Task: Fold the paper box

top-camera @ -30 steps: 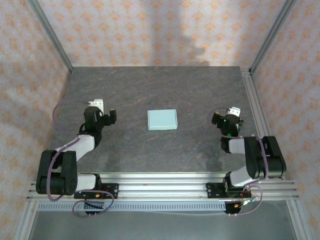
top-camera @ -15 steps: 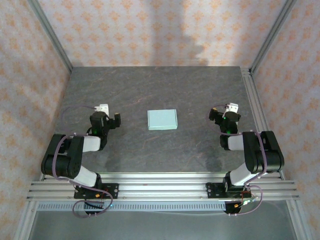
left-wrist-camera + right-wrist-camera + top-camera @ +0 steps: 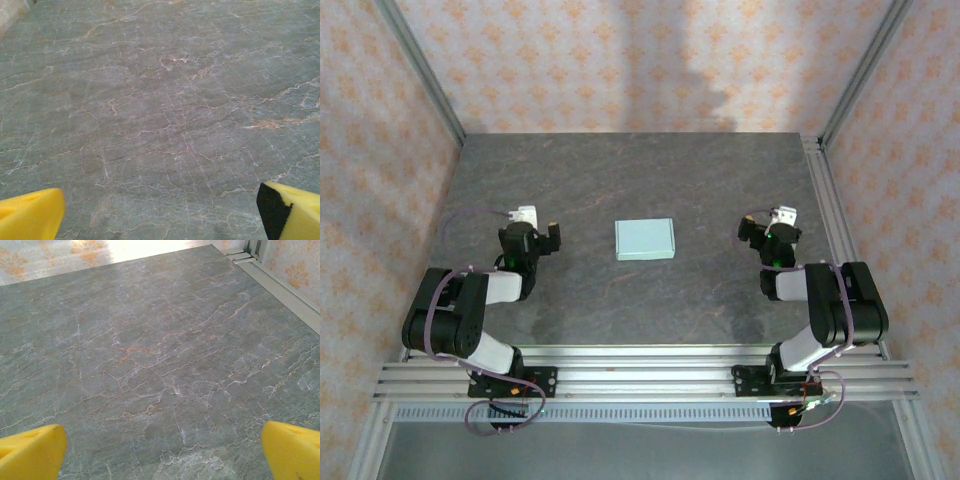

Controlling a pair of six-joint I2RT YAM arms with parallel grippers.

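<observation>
The paper box [image 3: 645, 239] is a small pale mint-green rectangular box lying flat in the middle of the grey stone table [image 3: 640, 180]. My left gripper [image 3: 542, 240] hovers low over the table well to its left, apart from it. My right gripper [image 3: 760, 232] sits low to its right, also apart. In the left wrist view the yellow fingertips [image 3: 30, 215] stand wide apart over bare stone, so the left gripper [image 3: 160, 220] is open. The right gripper [image 3: 165, 455] is open too, its yellow fingertips [image 3: 292, 450] spread with nothing between them.
Aluminium frame rails run along the table's right side [image 3: 830, 200] and near edge [image 3: 640, 375]. Patterned walls close in the back and both sides. In the right wrist view the rail [image 3: 280, 282] lies at the upper right.
The left arm folded back and its gripper settled slightly right and lower over the last second. The right gripper shifted a little up and back. The box has not moved.
</observation>
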